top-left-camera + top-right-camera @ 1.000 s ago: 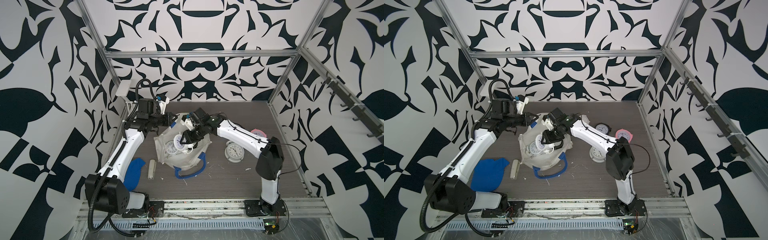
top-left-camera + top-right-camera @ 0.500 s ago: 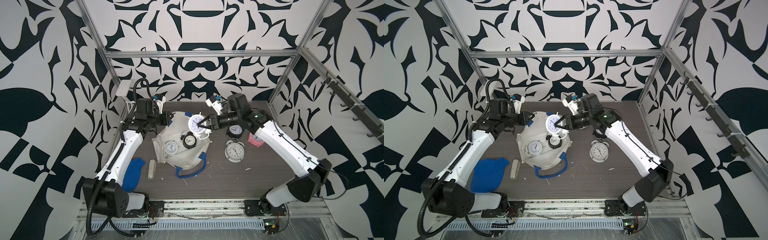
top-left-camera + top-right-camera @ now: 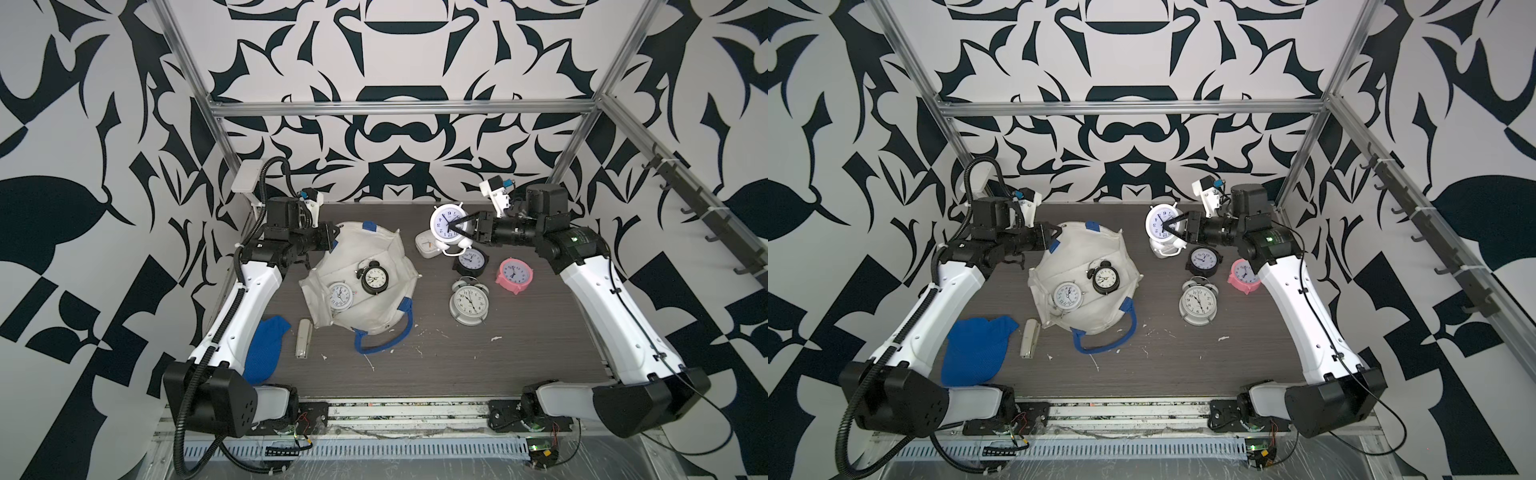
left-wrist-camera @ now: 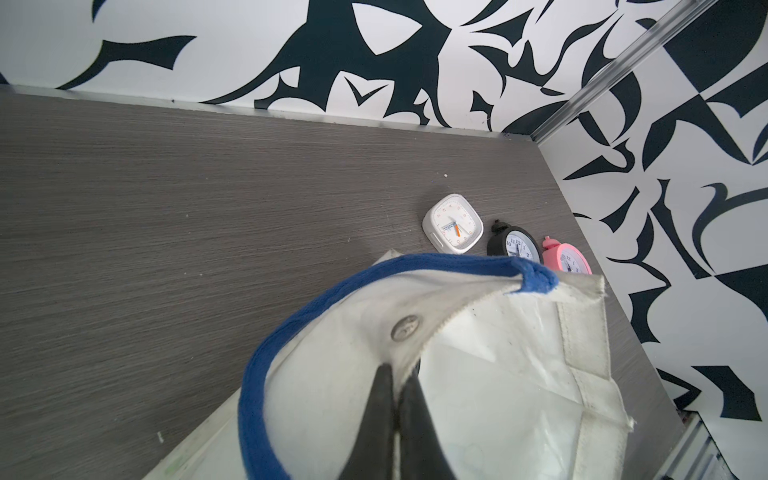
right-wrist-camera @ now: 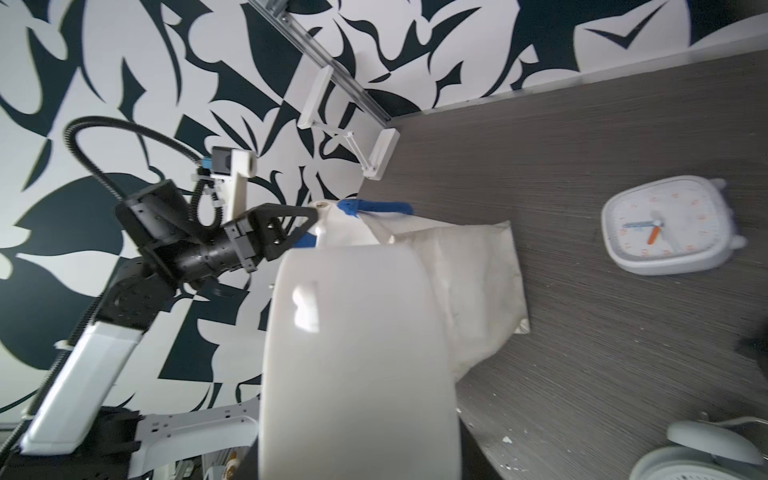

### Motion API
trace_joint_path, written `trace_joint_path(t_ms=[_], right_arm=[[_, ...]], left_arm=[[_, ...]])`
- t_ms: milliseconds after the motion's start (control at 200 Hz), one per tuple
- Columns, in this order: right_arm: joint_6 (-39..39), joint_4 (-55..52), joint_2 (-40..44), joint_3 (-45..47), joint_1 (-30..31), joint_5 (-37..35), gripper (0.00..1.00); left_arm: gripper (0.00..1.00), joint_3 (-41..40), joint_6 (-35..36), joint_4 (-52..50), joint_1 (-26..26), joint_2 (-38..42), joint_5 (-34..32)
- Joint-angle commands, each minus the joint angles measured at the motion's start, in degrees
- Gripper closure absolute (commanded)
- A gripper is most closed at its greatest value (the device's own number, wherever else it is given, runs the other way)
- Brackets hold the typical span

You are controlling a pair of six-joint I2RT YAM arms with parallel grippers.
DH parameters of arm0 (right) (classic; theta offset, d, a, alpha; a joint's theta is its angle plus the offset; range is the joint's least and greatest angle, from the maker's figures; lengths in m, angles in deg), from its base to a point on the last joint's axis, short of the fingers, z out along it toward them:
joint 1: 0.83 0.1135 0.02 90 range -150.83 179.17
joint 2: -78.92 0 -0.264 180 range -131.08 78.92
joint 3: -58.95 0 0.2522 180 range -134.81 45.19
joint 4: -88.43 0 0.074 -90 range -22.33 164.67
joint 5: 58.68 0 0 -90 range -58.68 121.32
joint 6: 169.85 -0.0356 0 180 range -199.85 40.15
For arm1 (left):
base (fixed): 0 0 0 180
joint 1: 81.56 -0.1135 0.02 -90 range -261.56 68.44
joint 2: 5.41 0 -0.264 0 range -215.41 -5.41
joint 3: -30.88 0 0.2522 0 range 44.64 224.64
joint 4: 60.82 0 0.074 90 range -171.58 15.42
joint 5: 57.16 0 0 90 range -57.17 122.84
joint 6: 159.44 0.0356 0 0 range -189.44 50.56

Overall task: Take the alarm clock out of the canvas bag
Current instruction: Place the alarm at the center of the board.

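Surface: grey wood-grain table (image 3: pixel 457 365), enclosed by black-and-white patterned walls.
Canvas bag: you find the canvas bag (image 3: pixel 370 245) left of centre in both top views, lying on the table with its mouth spread open toward the camera.
Left gripper: the left gripper (image 3: pixel 332 240) is pinched tight on the bag's upper-left rim. In the left wrist view its fingertips (image 4: pixel 382 395) close on the fabric below a metal snap.
Right gripper: the right gripper (image 3: pixel 455 227) clamps the alarm clock, jaws partly spread around its body.
Alarm clock: you see the white, blue-faced alarm clock (image 3: pixel 444 216) outside the bag, upper centre, overlapping a square white clock (image 3: pixel 426 248). Table contact cannot be told.
Bag contents: black clock (image 3: pixel 374 280) and silver clock (image 3: pixel 340 296), side by side.
Right of bag: dark round clock (image 3: pixel 471 261), pink clock (image 3: pixel 514 275), grey twin-bell clock (image 3: pixel 468 301).
Lower left: blue cloth (image 3: pixel 266 349).
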Motion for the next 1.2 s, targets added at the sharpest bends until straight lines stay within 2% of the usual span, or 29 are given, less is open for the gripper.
trace_joint_path(t_ms=[0,305,575,740,1010,1195], right_arm=[[4.71,-2.98,-1.28,1.42,-0.05,-5.12,0.69],[4.93,1.9,-5.14,7.32,0.01,-10.22,0.7],[0.3,10.61,-13.03,12.56,4.45,-13.83,0.7],[-4.18,14.59,-17.27,14.85,4.52,-16.97,0.7],[-5.62,14.94,-24.44,13.39,5.46,-15.64,0.7],[-6.78,14.22,-27.51,12.93,5.66,-14.36,0.66]], left_arm=[[1.0,2.2,0.42,-0.06,-1.08,2.33,0.44],[1.0,1.08,-0.06,-0.07,-2.4,4.26,-0.07],[1.0,0.65,-0.59,0.58,-2.49,4.31,-0.3],[1.0,0.56,-0.41,0.62,-2.49,4.18,-0.3],[1.0,0.08,-0.5,1.02,-2.49,4.19,-0.17],[1.0,-0.7,-0.41,2.23,-2.49,4.57,2.02]])
